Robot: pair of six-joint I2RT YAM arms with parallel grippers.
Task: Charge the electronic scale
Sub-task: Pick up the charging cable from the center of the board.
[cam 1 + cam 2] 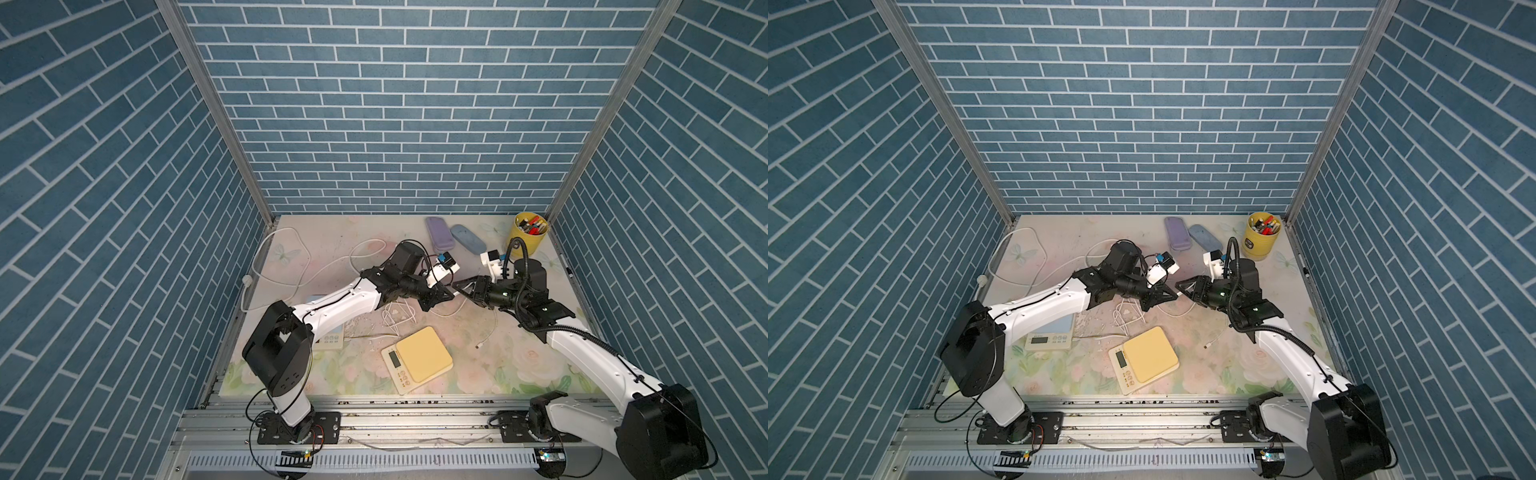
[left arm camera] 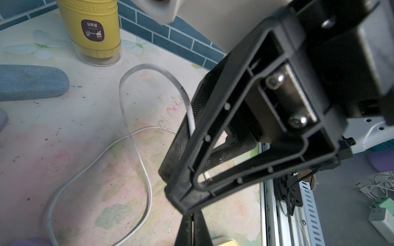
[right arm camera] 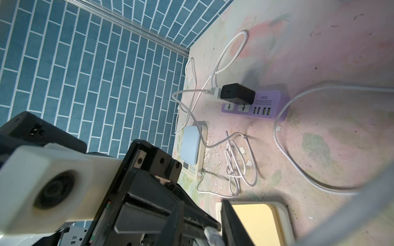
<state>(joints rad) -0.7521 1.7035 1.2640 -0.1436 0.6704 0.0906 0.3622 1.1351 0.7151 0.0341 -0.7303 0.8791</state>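
Note:
The yellow-topped electronic scale (image 1: 419, 359) (image 1: 1146, 357) lies near the table's front edge, and its corner shows in the right wrist view (image 3: 253, 223). Above the table's middle my two grippers meet tip to tip. My left gripper (image 1: 449, 294) (image 2: 194, 230) is shut on a thin white charging cable (image 2: 136, 149). The cable's white plug (image 3: 211, 234) sticks out between the parted jaws of my right gripper (image 1: 456, 286) (image 3: 202, 221), which stands open around it. The cable's other end (image 1: 480, 345) lies loose on the table to the right of the scale.
A purple power strip (image 3: 255, 104) with a black charger plugged in lies behind a second, blue-topped scale (image 1: 1050, 332). A coiled white cable (image 1: 397, 318) lies under the left arm. At the back right stand a yellow pen cup (image 1: 528, 237) and two oblong cases (image 1: 438, 232).

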